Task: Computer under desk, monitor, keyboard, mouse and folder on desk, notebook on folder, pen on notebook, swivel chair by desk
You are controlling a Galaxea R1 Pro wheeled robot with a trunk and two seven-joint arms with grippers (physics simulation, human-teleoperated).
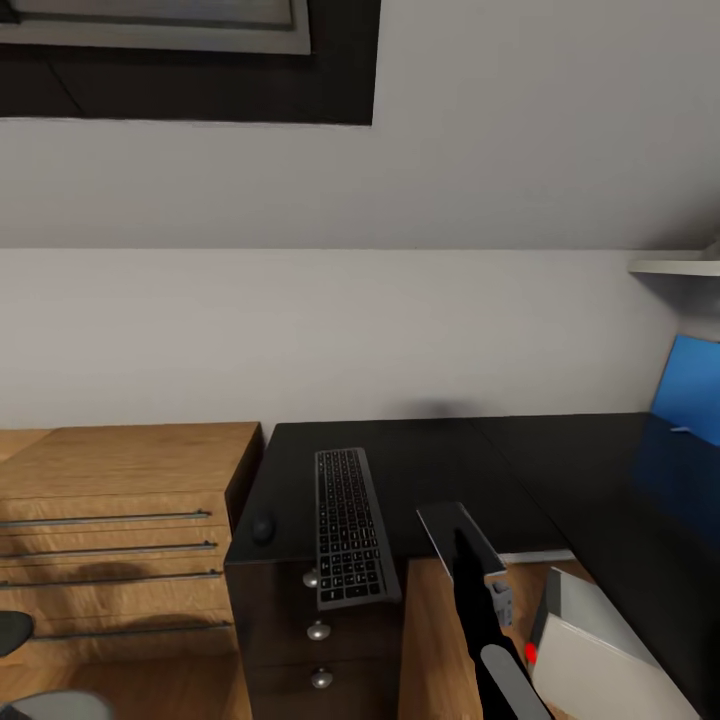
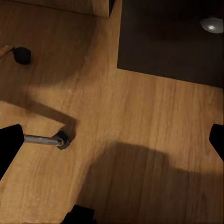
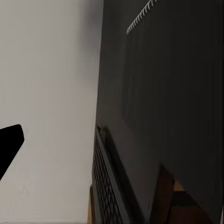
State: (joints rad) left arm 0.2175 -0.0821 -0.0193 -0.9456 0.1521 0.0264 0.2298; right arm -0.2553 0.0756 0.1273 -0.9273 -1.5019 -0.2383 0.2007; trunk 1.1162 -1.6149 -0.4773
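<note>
The black keyboard [image 1: 350, 525] lies on the black desk [image 1: 440, 460] near its left end, its front edge hanging over the desk's edge. The small dark mouse [image 1: 263, 528] sits to the keyboard's left. My right gripper [image 1: 465, 545] hovers at the desk's front edge, to the right of the keyboard. In the right wrist view one of its fingers [image 3: 9, 144] stands far out at the side, so it is open and holds nothing. That view also shows the keyboard [image 3: 105, 186] and a dark spiral-bound notebook [image 3: 168, 70] on the desk. My left gripper [image 2: 112, 140] is open above the wooden floor.
A wooden dresser [image 1: 120, 520] stands to the left of the desk. Black drawers with round knobs [image 1: 318, 630] sit under the keyboard. A white computer case [image 1: 610, 660] stands on the floor at lower right. A blue panel [image 1: 690, 390] rises at the right edge. Chair legs with casters [image 2: 63, 140] lie below my left gripper.
</note>
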